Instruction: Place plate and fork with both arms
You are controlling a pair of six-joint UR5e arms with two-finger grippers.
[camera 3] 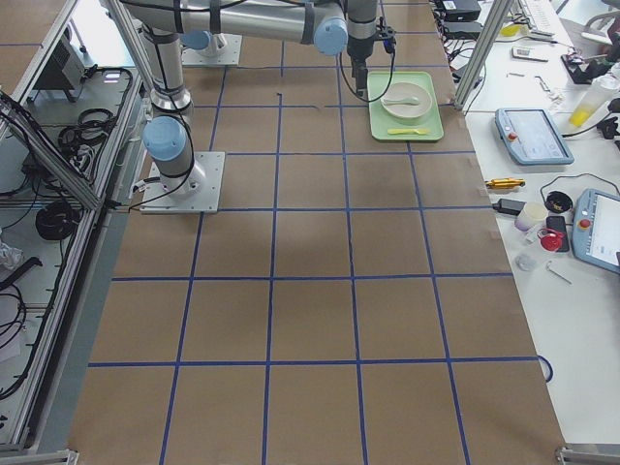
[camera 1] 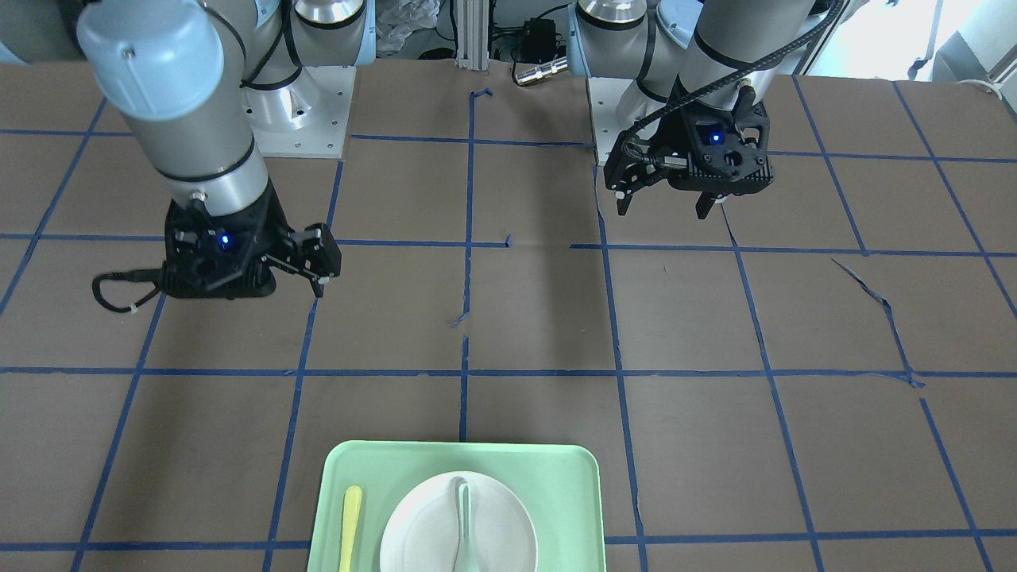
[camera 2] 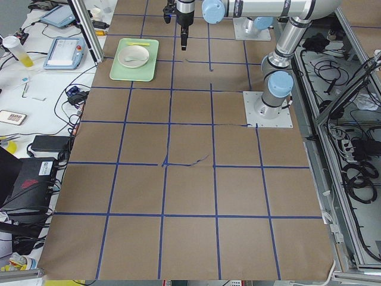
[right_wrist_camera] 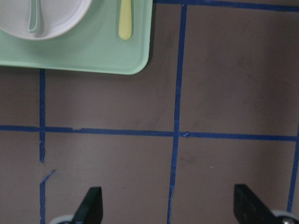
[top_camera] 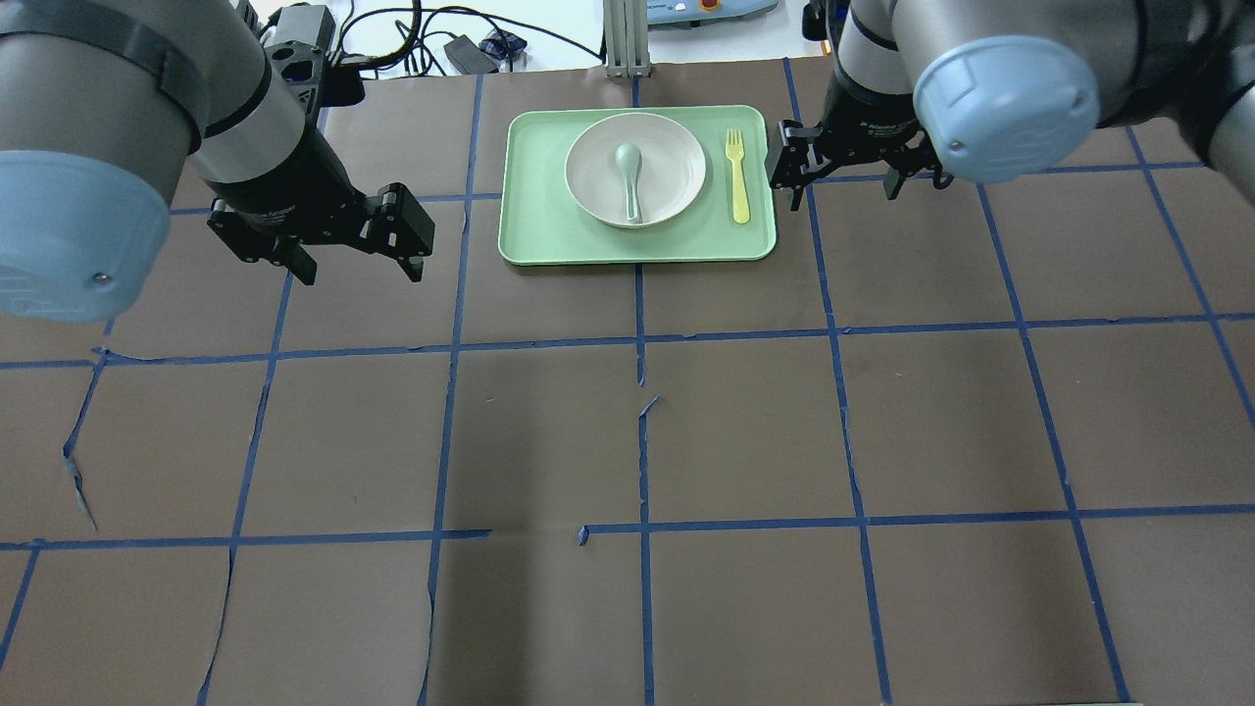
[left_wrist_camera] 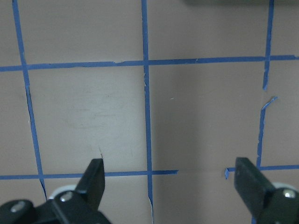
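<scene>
Looks like the task is done or not yet begun, can't tell which. Plate (top_camera: pixel 635 169), smooth round off-white, sits mid tray (top_camera: pixel 534 230) with a spoon (top_camera: pixel 628 176) in it. Fork (top_camera: pixel 736 175), slim yellow plastic, lies on the tray beside the plate. Left gripper (top_camera: pixel 356 257) well off the tray's left, right gripper (top_camera: pixel 845 181) just past its right edge; both spread wide, empty. Next likely retreat, or reach for the fork.

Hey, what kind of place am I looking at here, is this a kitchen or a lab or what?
Most likely a robotics lab, not a kitchen: the brown table is marked in a blue tape grid, handheld robot control tablets lie on a side bench, and loose black cables trail behind the arms.
</scene>
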